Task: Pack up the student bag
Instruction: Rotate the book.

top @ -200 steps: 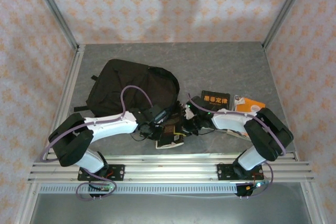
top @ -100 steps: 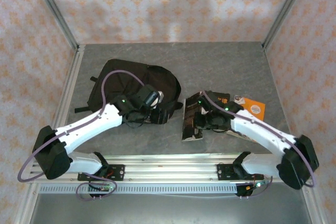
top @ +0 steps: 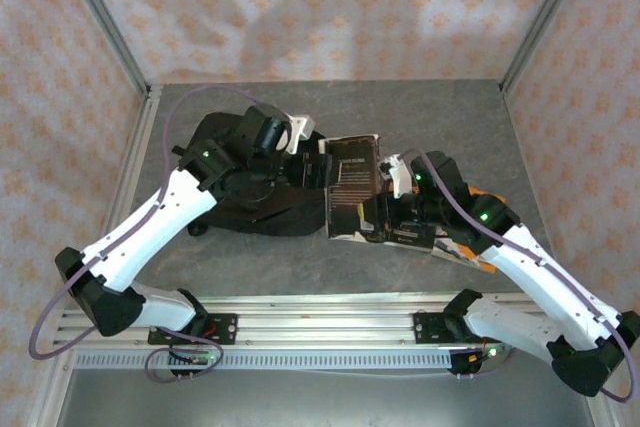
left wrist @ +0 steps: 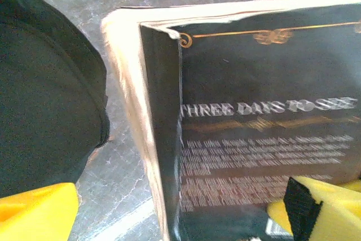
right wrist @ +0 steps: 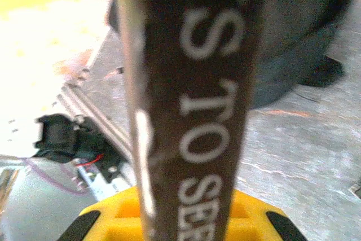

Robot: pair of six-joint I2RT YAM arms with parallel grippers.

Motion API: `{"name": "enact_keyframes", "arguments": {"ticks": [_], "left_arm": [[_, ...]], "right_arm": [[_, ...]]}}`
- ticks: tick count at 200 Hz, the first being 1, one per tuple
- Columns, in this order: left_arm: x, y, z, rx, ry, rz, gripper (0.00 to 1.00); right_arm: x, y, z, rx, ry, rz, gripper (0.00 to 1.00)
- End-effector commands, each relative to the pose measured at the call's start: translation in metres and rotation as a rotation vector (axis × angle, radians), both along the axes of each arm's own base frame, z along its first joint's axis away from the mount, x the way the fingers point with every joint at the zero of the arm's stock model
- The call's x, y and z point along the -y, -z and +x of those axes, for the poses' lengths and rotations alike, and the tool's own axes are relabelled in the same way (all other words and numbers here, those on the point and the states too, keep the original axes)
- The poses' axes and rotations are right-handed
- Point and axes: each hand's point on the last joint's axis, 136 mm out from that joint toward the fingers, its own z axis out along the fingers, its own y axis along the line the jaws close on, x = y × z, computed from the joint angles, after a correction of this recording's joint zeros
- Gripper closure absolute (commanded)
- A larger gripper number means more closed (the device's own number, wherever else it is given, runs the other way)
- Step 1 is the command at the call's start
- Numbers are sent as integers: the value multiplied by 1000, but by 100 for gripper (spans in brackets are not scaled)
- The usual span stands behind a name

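Observation:
The student bag (top: 235, 192) is a big black soft backpack lying flat at the left of the table; its fabric also shows in the left wrist view (left wrist: 45, 111). My right gripper (top: 380, 215) is shut on a black-covered book (top: 352, 182) and holds it raised beside the bag's right edge. In the right wrist view the book's spine (right wrist: 197, 94) stands upright between the yellow jaws of that gripper (right wrist: 192, 221). My left gripper (top: 308, 152) hovers over the bag's right part, open wide. One edge of the book (left wrist: 254, 122) lies between its yellow fingertips (left wrist: 34, 213).
Under my right arm, an orange-and-white book (top: 492, 195) lies on the grey table (top: 430, 117). An aluminium rail (top: 320, 322) runs along the near edge, and patterned walls close off the other sides.
My left gripper has opened and swung from the table's front up over the bag. My right gripper has carried the book away from the front edge, up against the bag's right side.

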Motion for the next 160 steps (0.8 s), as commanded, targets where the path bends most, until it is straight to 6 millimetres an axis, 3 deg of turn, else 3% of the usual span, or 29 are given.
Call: {"name": "enact_keyframes", "arguments": {"ticks": [1, 33, 85, 118, 160], "left_arm": [[-4, 0, -5, 0, 70, -19, 2], [-14, -22, -5, 90, 96, -100, 0], [5, -47, -27, 151, 249, -267, 4], [12, -78, -32, 234, 270, -422, 4], [12, -103, -40, 309, 284, -549, 1]], "right_arm": [[-21, -68, -15, 157, -171, 192, 100], [-26, -87, -23, 160, -222, 250, 100], [-31, -117, -35, 170, -307, 379, 100], [-27, -138, -35, 212, -296, 463, 100], [-26, -139, -36, 194, -314, 469, 100]]}}
